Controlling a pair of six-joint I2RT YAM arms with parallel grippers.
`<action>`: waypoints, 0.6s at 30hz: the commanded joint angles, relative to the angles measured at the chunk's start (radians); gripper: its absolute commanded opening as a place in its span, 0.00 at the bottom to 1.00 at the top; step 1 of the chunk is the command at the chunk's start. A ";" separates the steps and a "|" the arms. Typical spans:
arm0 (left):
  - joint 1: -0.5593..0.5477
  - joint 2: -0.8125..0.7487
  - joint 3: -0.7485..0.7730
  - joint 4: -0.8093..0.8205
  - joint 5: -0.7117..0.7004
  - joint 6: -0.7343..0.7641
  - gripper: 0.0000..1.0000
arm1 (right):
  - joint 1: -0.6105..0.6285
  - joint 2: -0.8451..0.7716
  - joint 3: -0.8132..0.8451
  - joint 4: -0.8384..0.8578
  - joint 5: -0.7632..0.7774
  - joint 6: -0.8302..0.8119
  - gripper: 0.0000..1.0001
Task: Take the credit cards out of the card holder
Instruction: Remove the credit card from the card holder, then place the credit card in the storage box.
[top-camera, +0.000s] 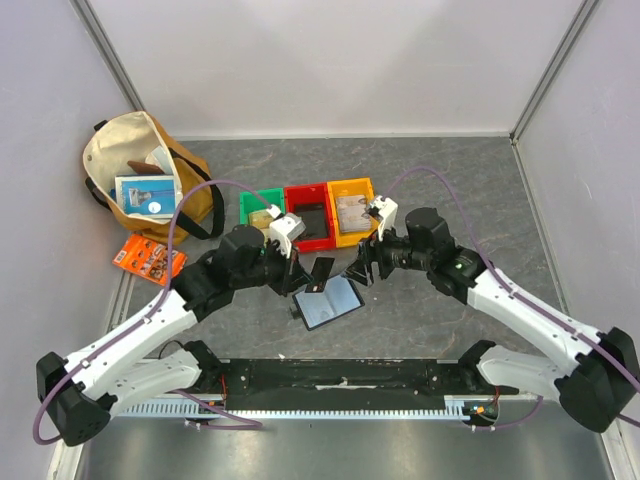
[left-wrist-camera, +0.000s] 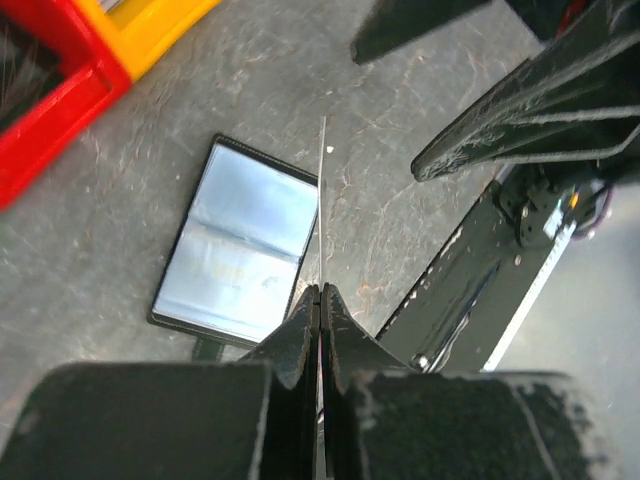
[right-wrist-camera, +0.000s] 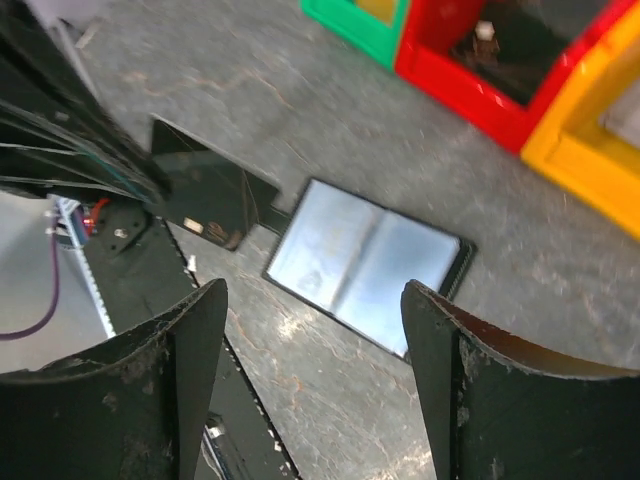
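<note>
card holder (top-camera: 332, 304) open flat, lying diagonally

The card holder (right-wrist-camera: 365, 265) under the right hand (right-wrist-camera: 312, 290) has glossy grey-blue panels and a matt black rim. The bench (right-wrist-camera: 560, 290) is rough, mottled grey. The left hand (left-wrist-camera: 320, 292) pinches a glossy black card (top-camera: 322, 271).

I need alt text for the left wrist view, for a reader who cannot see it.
The left gripper is shut on a thin card, seen edge-on as a fine line. Near it the card holder lies open and flat on the grey table, with a red bin and a yellow bin at the upper left.
</note>
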 joint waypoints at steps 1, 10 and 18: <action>0.001 0.028 0.120 -0.159 0.186 0.362 0.02 | -0.002 -0.053 0.086 -0.028 -0.112 -0.113 0.78; 0.003 0.143 0.302 -0.312 0.337 0.619 0.02 | 0.006 0.011 0.193 -0.039 -0.260 -0.225 0.72; 0.003 0.185 0.349 -0.364 0.349 0.682 0.02 | 0.032 0.080 0.227 -0.086 -0.388 -0.291 0.41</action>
